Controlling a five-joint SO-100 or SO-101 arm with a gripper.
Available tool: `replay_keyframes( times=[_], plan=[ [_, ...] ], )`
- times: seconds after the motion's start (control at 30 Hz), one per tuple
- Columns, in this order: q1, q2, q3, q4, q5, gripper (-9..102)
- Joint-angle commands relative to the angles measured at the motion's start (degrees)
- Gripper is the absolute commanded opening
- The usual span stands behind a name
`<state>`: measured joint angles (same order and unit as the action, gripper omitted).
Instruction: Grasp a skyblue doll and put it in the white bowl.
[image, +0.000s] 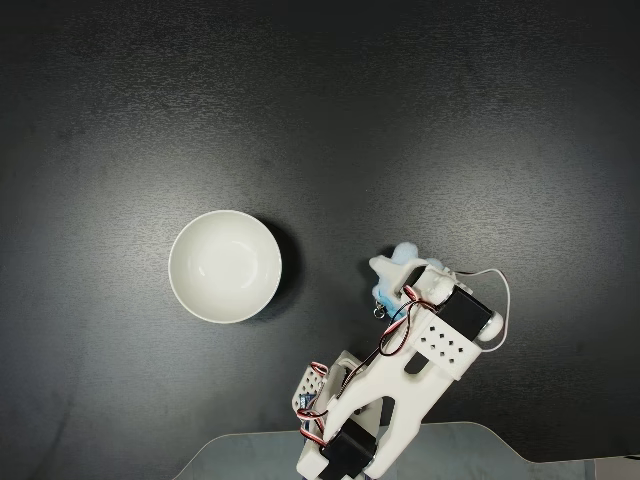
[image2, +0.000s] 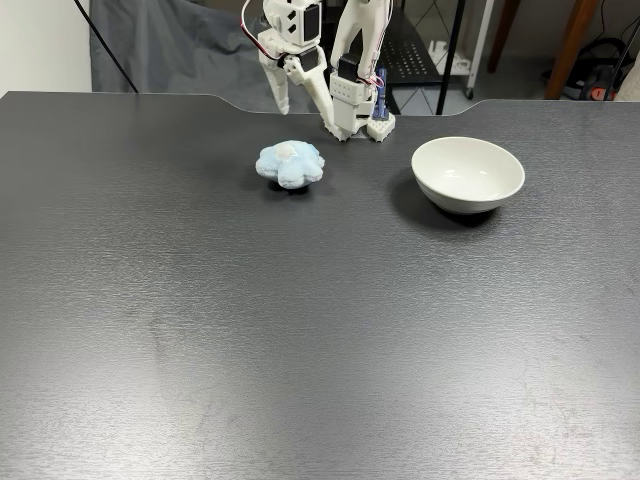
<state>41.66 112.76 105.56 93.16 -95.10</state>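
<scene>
We see gripper (image: 400, 285) above skyblue doll (image2: 290, 163), jaws open; off-centre pinch on soft plush risks slip short of white bowl (image2: 468, 173).

White hand (image: 400, 275) over skyblue doll (image: 408, 252), right of white bowl (image: 225, 266).

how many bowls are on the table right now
1. The white bowl sits on the dark table, right of the skyblue doll in the front fixed view, and apart from it. None seems hidden.
</scene>
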Motion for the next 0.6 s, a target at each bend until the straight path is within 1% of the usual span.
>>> replay_keyframes(
  times=[0.0,0.17,0.4,0.57],
  plan=[
    [-0.1,2.2,-0.4,-8.9,0.2,45],
    [0.0,1.8,0.7,-10.2,0.3,45],
    [3.7,-6.7,7.4,-11.7,0.2,45],
    [3.9,-13.0,7.6,-19.4,0.2,45]
  ],
)
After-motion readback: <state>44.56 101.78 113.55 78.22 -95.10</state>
